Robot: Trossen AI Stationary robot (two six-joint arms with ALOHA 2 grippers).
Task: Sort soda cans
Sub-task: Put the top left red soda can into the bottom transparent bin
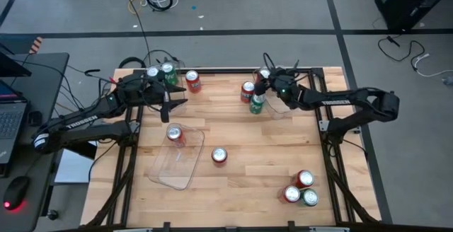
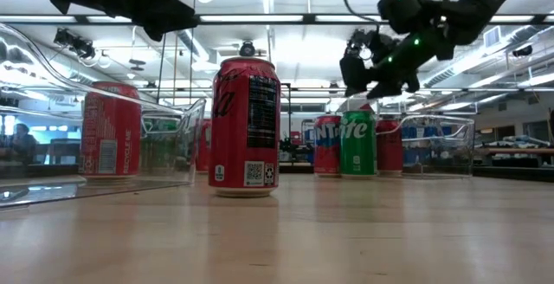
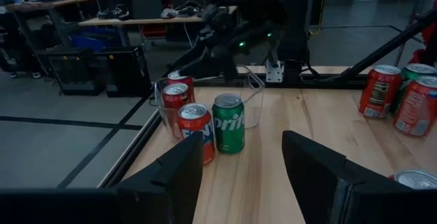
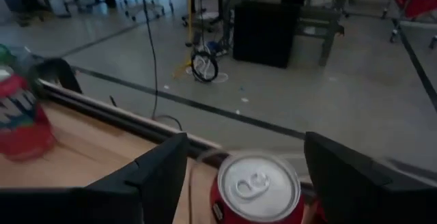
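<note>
The right tool (image 1: 263,83), fingers apart, hovers over a red can (image 4: 258,186) seemingly inside the far tray (image 3: 251,95), so the next move is probably descending and closing; the left tool (image 1: 170,103), fingers also apart, waits.

The left arm reaches in from eight o'clock, its left gripper (image 1: 172,105) spread open above the table toward eleven o'clock. The right arm stretches in from three o'clock, its right gripper (image 1: 262,83) likewise open near one o'clock.
</note>
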